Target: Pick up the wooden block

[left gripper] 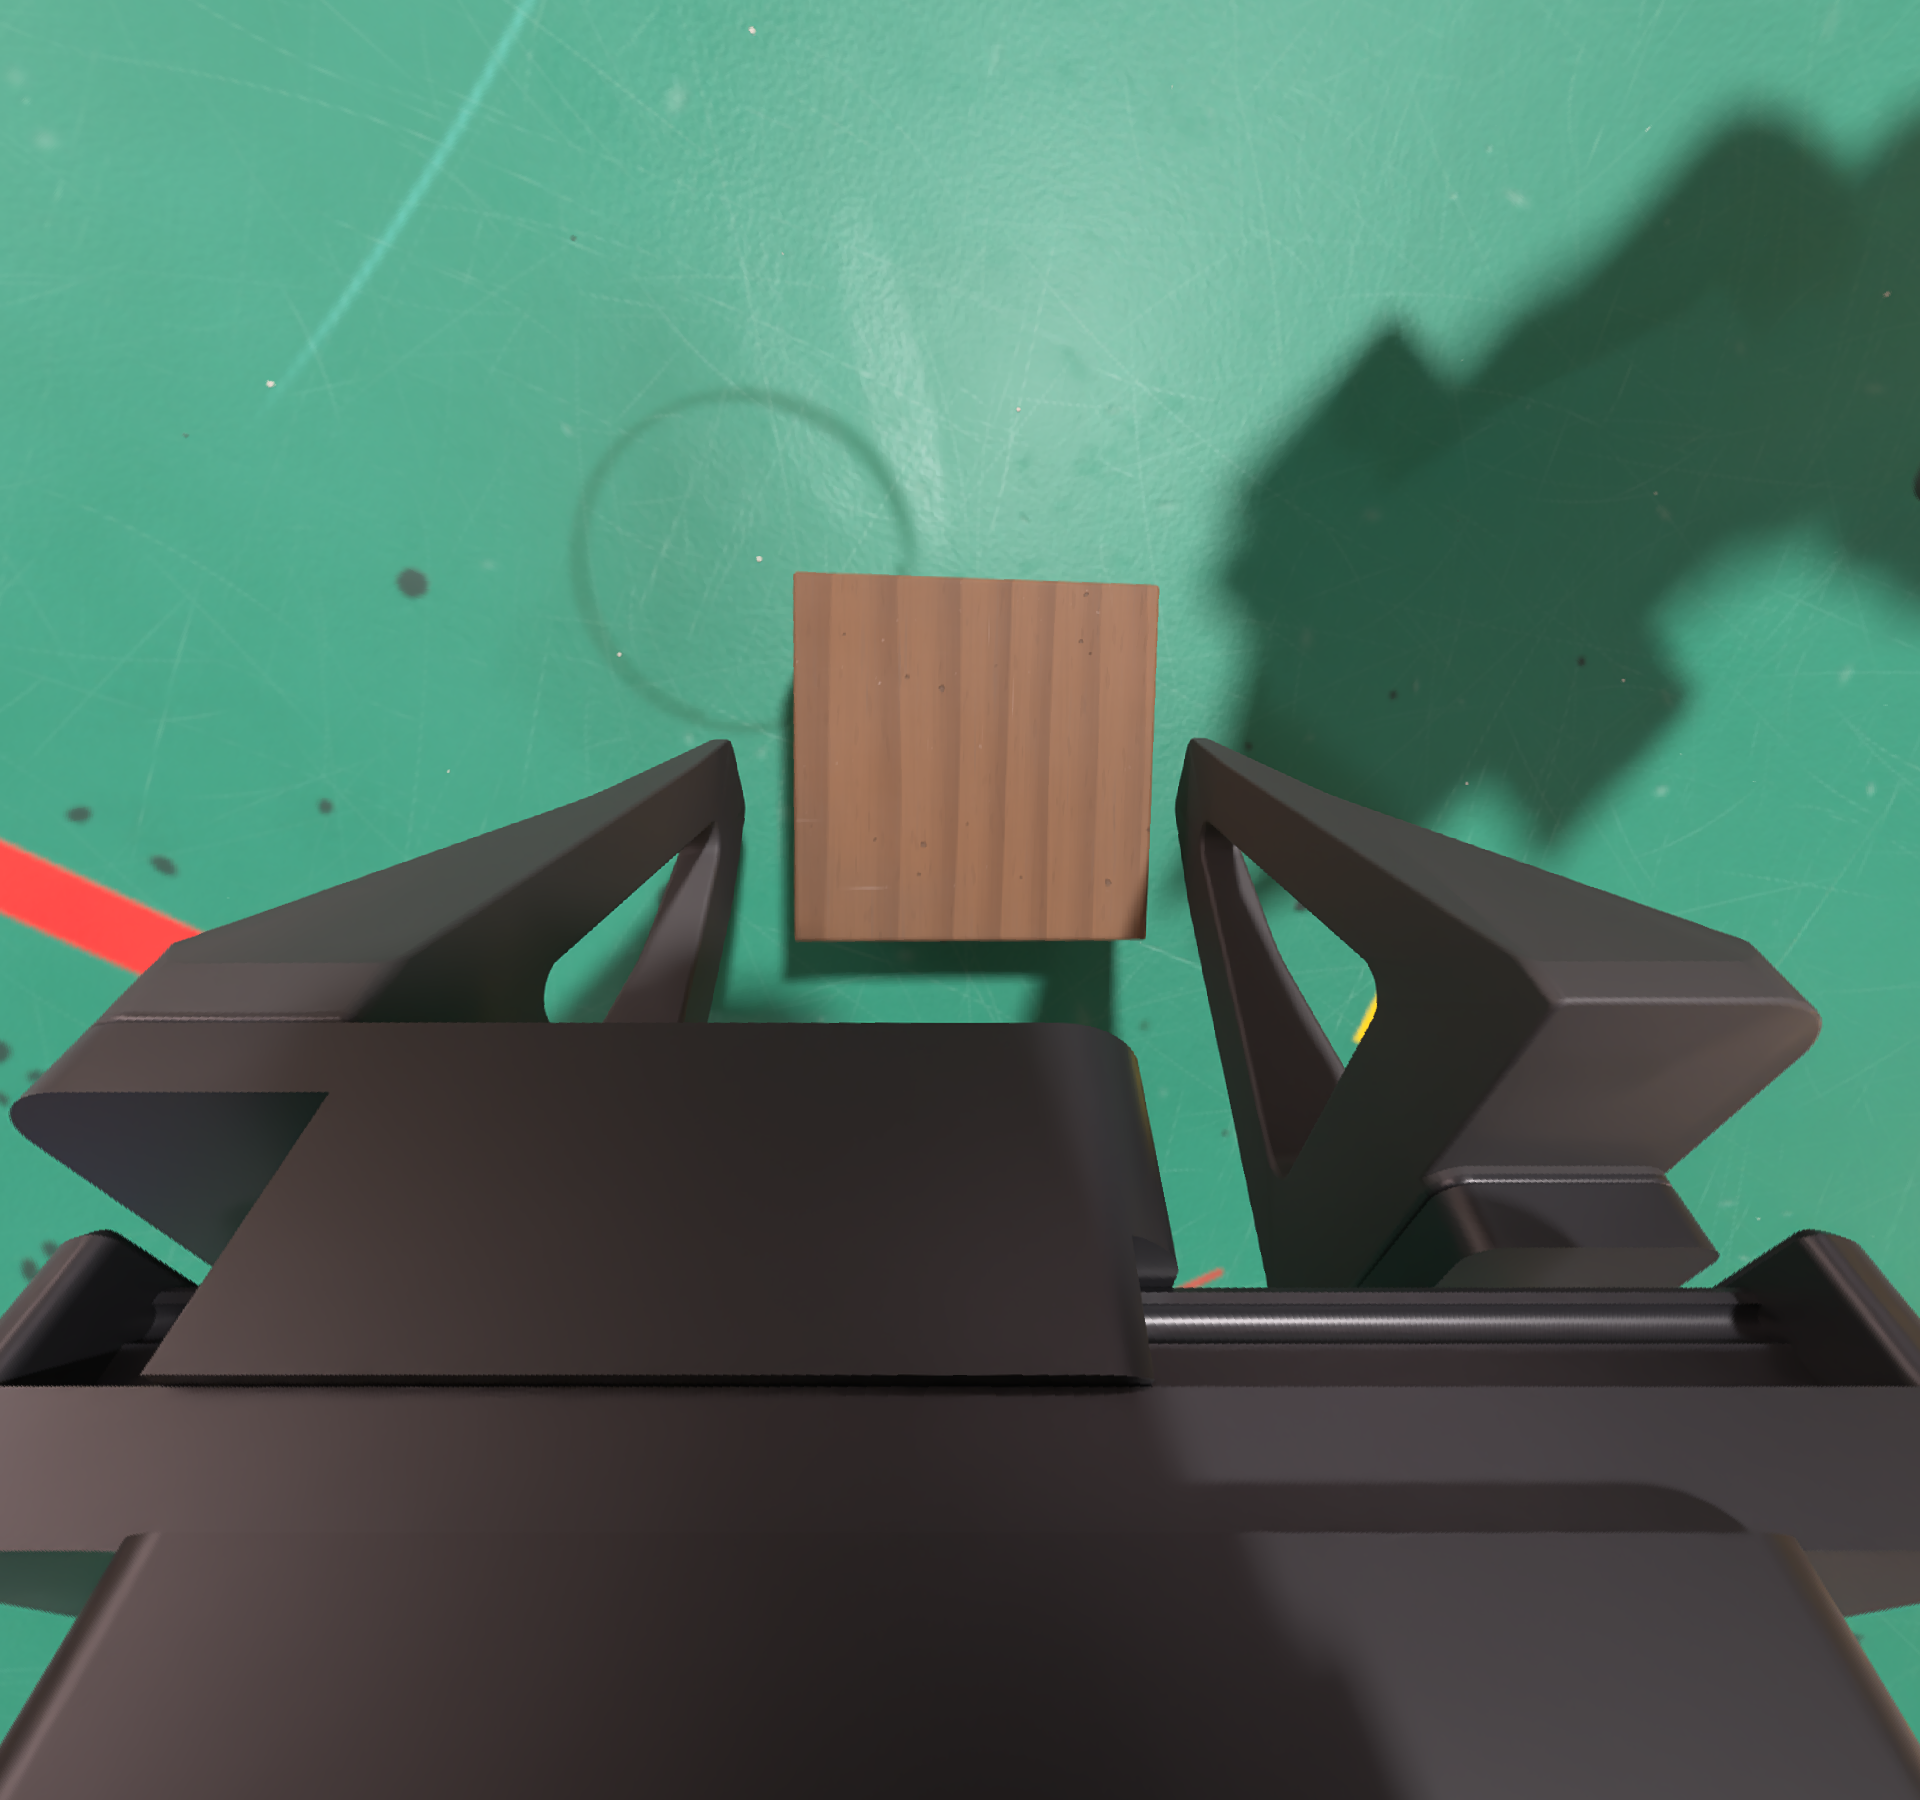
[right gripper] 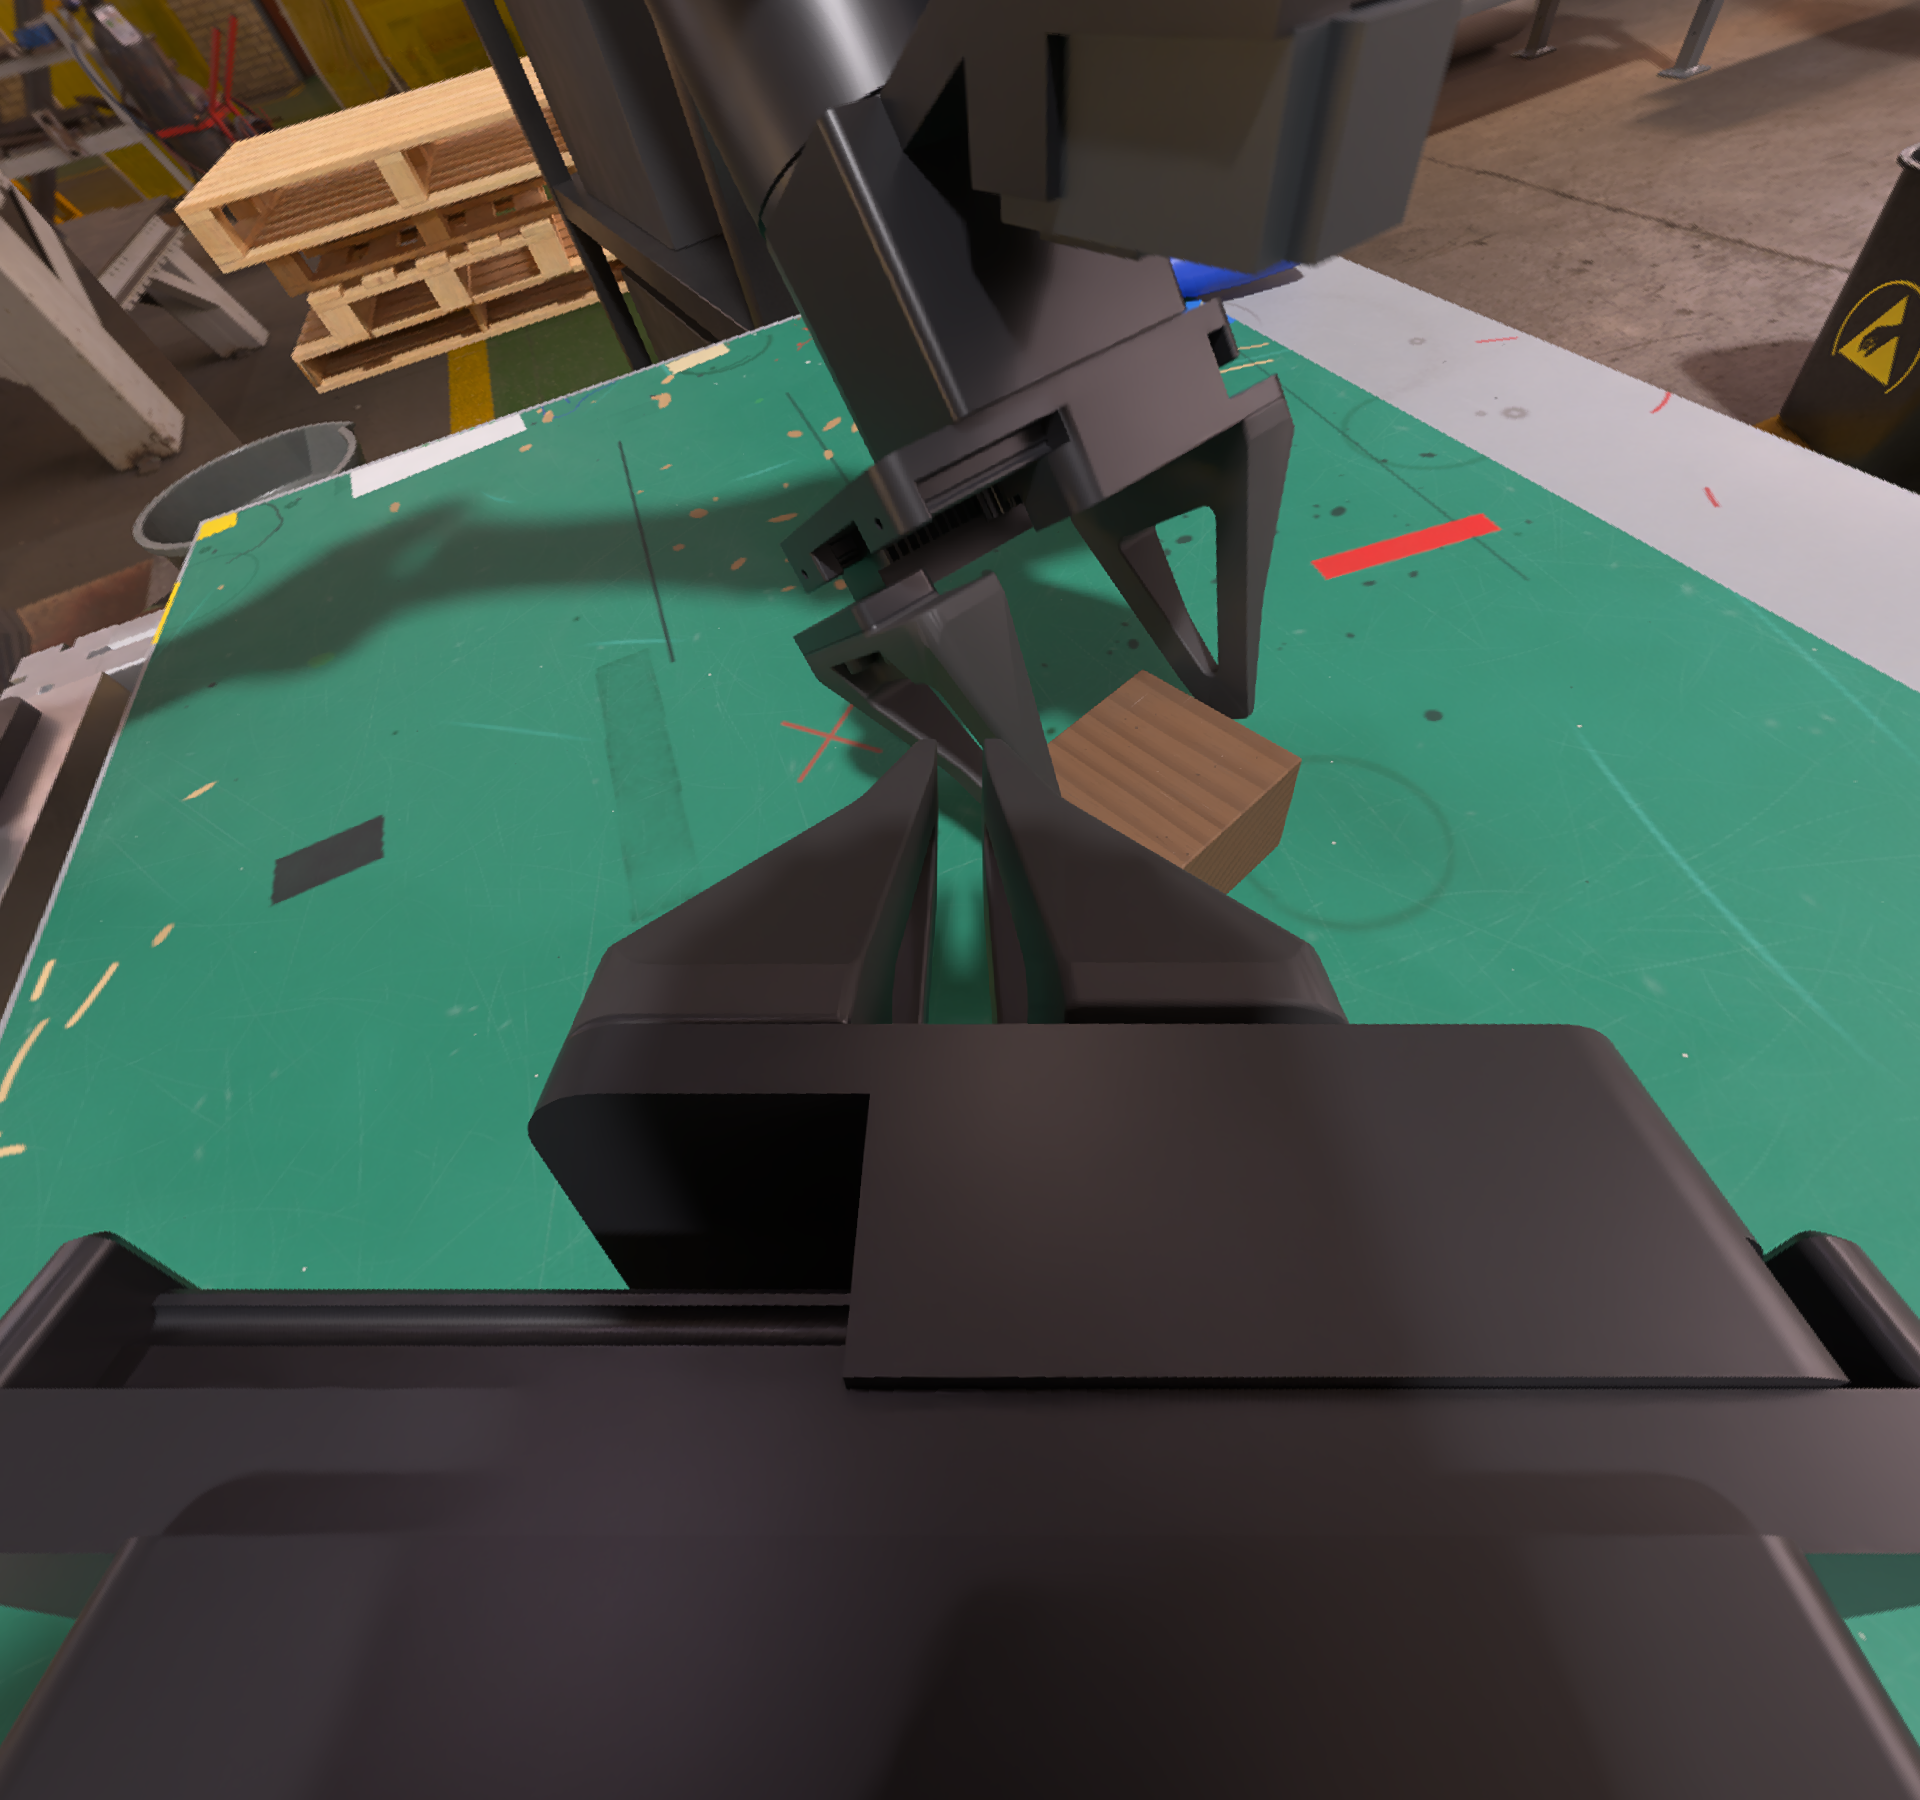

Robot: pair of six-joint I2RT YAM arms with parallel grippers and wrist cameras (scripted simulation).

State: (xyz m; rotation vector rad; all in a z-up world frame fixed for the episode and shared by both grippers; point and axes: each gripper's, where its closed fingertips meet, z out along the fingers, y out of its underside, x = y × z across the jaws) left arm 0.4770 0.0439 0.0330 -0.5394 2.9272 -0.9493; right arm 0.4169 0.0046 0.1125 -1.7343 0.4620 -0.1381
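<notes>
The green desk (left gripper: 416,192) fills the left wrist view. At lower centre the left tool (left gripper: 961,763) is spread wide, its fingers flanking the wooden block (left gripper: 975,758) without touching. In the right wrist view, the right tool (right gripper: 961,763) holds nothing, fingers nearly together.

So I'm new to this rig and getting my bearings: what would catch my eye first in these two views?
The wooden block stands out first, a brown cube on the green table, sitting between the left gripper's open jaws with a gap on each side. From the right wrist view, that gripper reaches down over the block, while the right gripper hangs nearby, jaws nearly together and empty. Stacked wooden pallets sit beyond the table's far edge.
</notes>
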